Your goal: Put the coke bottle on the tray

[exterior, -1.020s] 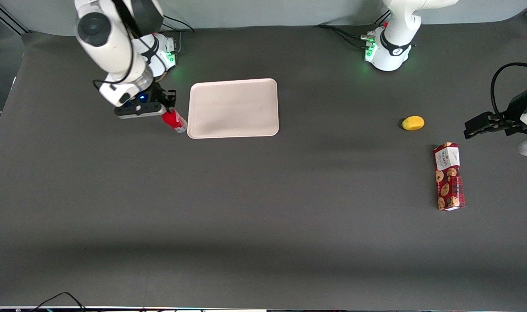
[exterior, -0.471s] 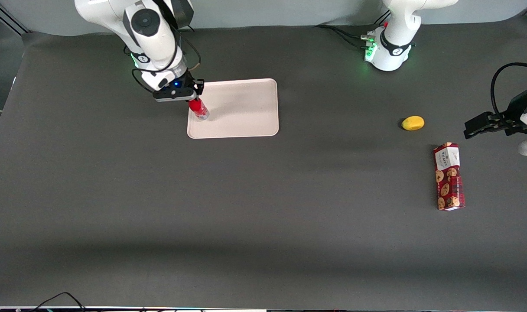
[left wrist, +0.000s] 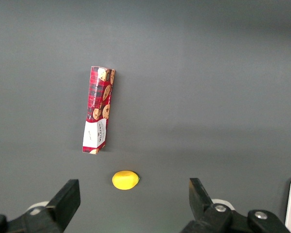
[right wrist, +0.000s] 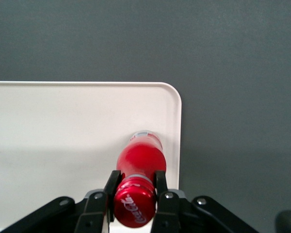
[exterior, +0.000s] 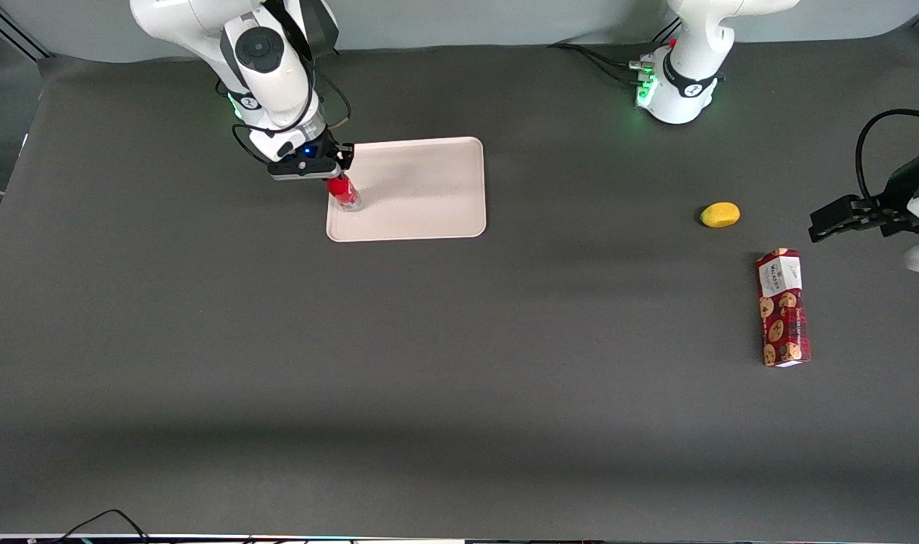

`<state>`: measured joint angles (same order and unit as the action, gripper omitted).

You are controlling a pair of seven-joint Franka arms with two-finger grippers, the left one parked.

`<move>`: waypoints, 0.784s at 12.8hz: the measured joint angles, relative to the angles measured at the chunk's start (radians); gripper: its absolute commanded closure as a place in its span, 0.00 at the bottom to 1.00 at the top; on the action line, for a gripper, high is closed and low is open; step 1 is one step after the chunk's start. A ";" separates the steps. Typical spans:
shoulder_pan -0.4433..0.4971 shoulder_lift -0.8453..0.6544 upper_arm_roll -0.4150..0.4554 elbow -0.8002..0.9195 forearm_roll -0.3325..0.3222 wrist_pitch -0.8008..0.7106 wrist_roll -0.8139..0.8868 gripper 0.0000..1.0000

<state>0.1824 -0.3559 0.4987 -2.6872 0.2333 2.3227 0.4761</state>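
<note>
Spread wide under the scene, a dark grey worktop (exterior: 459, 363), mostly bare toward the front camera. Reaching down over it from the working arm's end, the white right arm (exterior: 267, 68), wrist bent steeply downward above the tray's edge. On the worktop, a pale pink tray (exterior: 422, 189), flat and rectangular with rounded corners and a raised rim (right wrist: 178, 126), bare across nearly all of its surface toward the parked arm's end. Well apart, at the parked arm's end of the worktop, a long red cookie box (exterior: 783, 307) lying flat, nearer the front camera than a small yellow fruit (exterior: 720, 214) just beside it. At the wrist, the claw (exterior: 331, 170) pinching the coke bottle (exterior: 345, 193) by its neck, one black finger (right wrist: 160, 184) pressed to each side just below the red cap. Held upright, slightly tilted, the slim red bottle over the tray's corner on the working arm's side, silvery base (right wrist: 144, 133) just inside the rim; contact with the tray surface not possible to tell.
</note>
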 measured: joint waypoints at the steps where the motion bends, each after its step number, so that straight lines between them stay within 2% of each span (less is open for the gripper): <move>1: -0.002 0.006 0.000 -0.001 0.000 0.009 0.000 0.59; 2: -0.003 0.015 0.000 -0.002 0.001 0.018 0.000 0.50; 3: -0.005 0.023 0.000 -0.002 0.001 0.023 0.000 0.26; 6: -0.007 0.030 -0.001 -0.001 0.001 0.033 0.000 0.00; 10: -0.008 0.028 -0.009 0.008 0.001 0.034 0.000 0.00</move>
<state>0.1749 -0.3276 0.4897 -2.6792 0.2342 2.3563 0.4762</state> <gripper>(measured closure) 0.000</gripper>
